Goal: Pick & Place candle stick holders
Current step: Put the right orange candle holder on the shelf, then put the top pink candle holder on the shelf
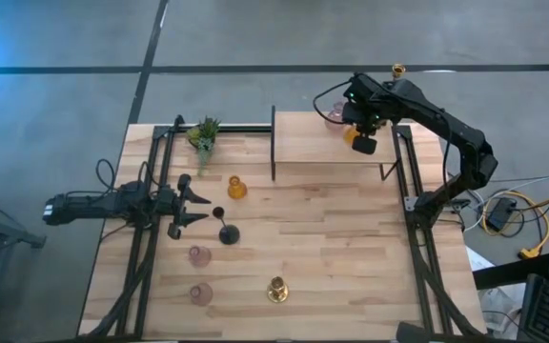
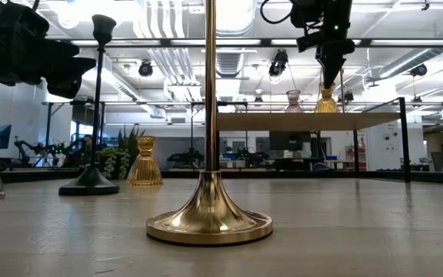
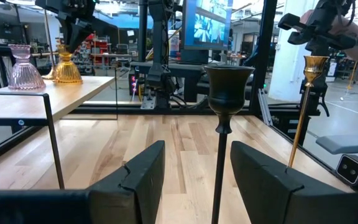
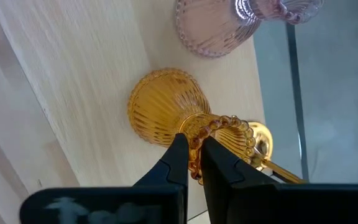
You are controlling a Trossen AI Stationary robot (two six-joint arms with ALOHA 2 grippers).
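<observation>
Nearest in the low view, a tall gold holder is seen standing upright on the surface. Behind it, the black stemmed holder is framed between the spread fingers of the left pincer, untouched. Farthest back, on the raised shelf, an amber glass holder stands with the right pincer shut at its rim, beside a pink glass holder.
</observation>
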